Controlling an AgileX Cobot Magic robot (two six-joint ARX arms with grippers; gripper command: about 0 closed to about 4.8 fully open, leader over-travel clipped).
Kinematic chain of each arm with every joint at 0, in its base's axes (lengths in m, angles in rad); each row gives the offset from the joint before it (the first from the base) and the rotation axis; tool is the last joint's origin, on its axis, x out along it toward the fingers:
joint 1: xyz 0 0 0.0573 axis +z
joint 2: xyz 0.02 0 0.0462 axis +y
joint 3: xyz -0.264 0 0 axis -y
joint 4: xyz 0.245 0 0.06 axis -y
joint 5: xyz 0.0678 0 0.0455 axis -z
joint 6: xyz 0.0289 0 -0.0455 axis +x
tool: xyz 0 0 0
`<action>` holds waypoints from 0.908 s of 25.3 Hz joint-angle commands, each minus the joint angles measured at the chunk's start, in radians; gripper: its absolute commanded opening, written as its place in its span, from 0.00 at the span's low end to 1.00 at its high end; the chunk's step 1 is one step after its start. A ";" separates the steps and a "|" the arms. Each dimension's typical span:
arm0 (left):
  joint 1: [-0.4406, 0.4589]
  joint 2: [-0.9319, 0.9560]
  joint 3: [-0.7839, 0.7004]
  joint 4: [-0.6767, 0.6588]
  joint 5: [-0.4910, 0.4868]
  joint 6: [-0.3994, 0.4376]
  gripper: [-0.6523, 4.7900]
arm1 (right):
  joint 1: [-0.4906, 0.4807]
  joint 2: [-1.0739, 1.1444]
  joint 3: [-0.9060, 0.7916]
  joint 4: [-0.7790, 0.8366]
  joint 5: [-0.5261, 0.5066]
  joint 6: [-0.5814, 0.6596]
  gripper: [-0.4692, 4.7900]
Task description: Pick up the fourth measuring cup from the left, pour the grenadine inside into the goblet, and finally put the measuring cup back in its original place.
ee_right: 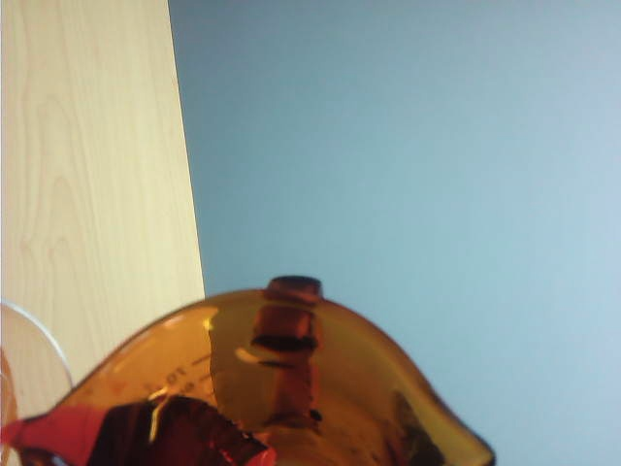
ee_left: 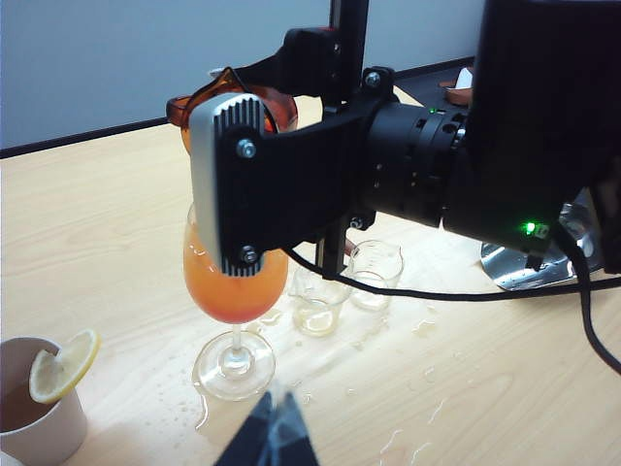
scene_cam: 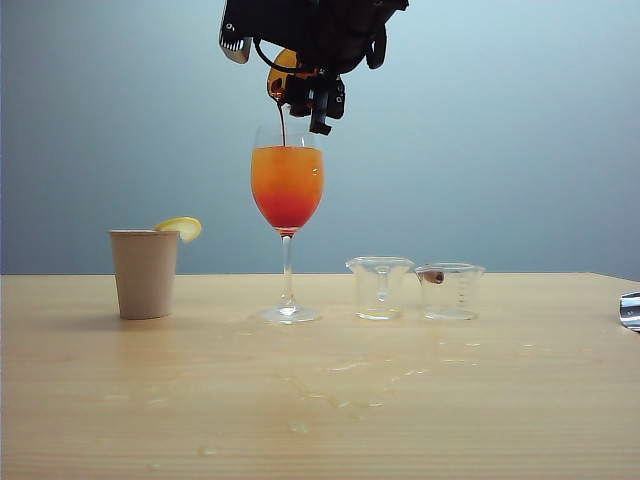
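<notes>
High above the table, my right gripper [scene_cam: 306, 94] is shut on the fourth measuring cup [scene_cam: 281, 72], which looks amber and is tipped spout-down over the goblet [scene_cam: 287, 190]. A thin dark thread of grenadine [scene_cam: 282, 125] runs from the spout into the goblet, which holds orange drink turning red at the bottom. In the right wrist view the tilted cup [ee_right: 291, 379] fills the foreground, with dark red grenadine [ee_right: 175, 427] pooled at its low side. In the left wrist view my left gripper [ee_left: 275, 427] hangs shut and empty near the goblet's foot [ee_left: 234, 366].
A beige paper cup [scene_cam: 145, 272] with a lemon slice [scene_cam: 180, 228] stands left of the goblet. Two clear measuring cups [scene_cam: 380, 288] [scene_cam: 450, 291] stand to its right. Spilled drops [scene_cam: 340, 385] wet the wood in front. A metal object [scene_cam: 630, 310] shows at the right edge.
</notes>
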 commanded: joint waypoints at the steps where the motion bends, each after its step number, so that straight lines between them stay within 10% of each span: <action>1: 0.001 -0.003 0.003 0.013 0.006 0.004 0.11 | 0.003 -0.004 0.007 0.033 -0.002 -0.014 0.37; 23: 0.001 -0.003 0.003 0.013 0.006 0.005 0.11 | 0.004 -0.004 0.007 0.036 -0.002 -0.119 0.37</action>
